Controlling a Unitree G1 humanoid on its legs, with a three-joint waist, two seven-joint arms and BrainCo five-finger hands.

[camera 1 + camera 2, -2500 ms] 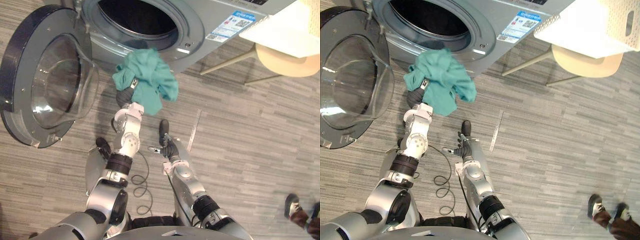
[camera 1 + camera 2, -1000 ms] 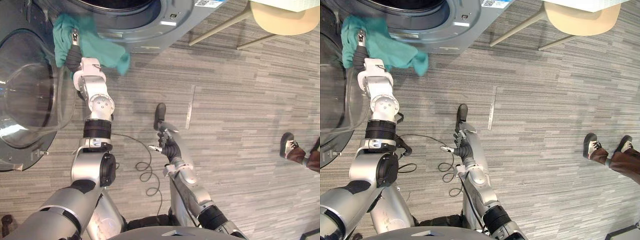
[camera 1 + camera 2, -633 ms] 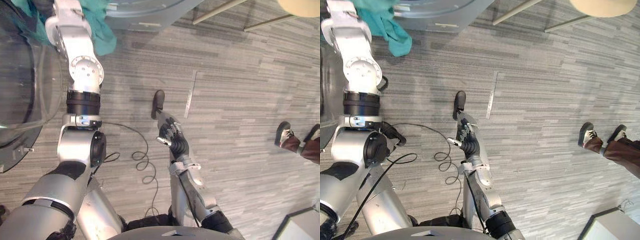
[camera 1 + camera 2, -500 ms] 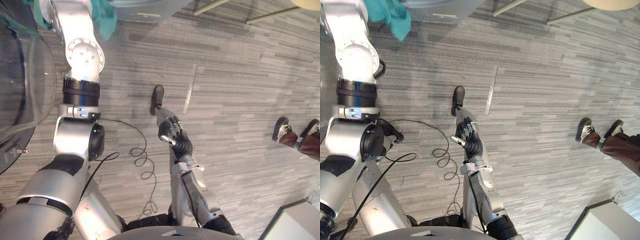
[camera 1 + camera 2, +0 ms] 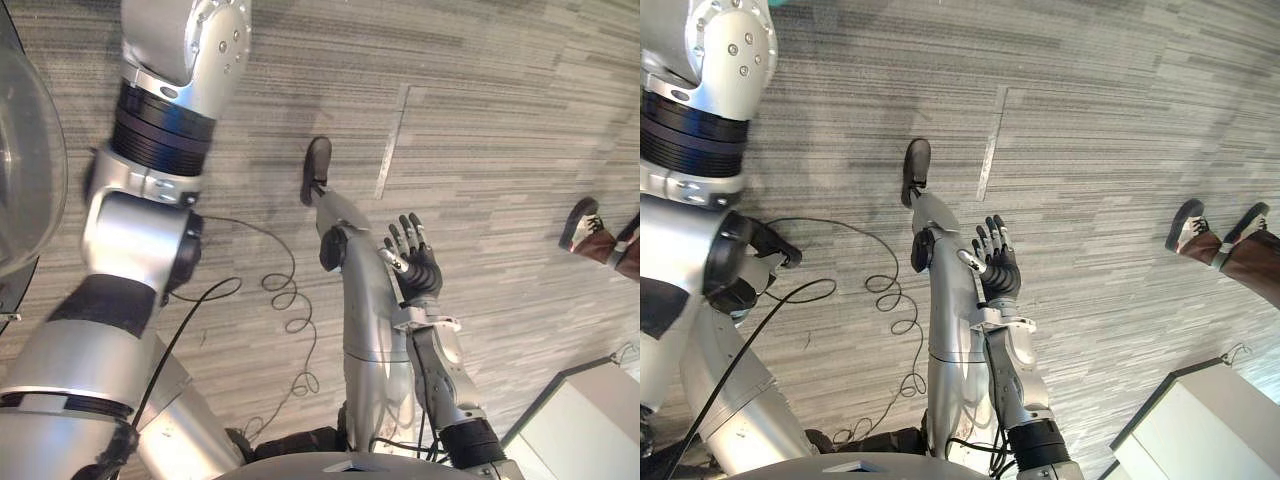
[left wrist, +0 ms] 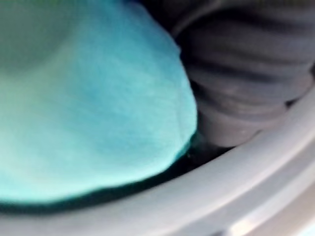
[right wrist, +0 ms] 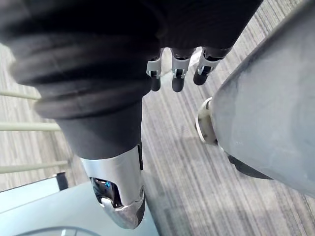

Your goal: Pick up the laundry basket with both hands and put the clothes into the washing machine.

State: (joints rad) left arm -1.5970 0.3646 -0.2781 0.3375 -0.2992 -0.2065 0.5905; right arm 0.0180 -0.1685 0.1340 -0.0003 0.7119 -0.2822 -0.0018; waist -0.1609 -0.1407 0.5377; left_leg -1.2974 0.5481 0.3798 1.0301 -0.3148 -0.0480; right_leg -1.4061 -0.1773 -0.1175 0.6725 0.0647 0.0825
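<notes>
The domed glass washer door (image 5: 22,150) curves outside the left arm. In the left wrist view a soft teal garment (image 6: 88,108) bulges right against the left hand (image 6: 246,64); its dark ribbed cover shows but its fingers are hidden, so I cannot tell its grip, and a smooth pale grey curved rim (image 6: 221,191) runs just beside both. The right hand (image 5: 412,270) hangs empty over the striped grey floor (image 5: 480,120), fingers straight and spread, with a person's shoes (image 5: 583,224) well off to its right.

Soft matt cloth (image 6: 88,113), matt floor (image 5: 480,90)
</notes>
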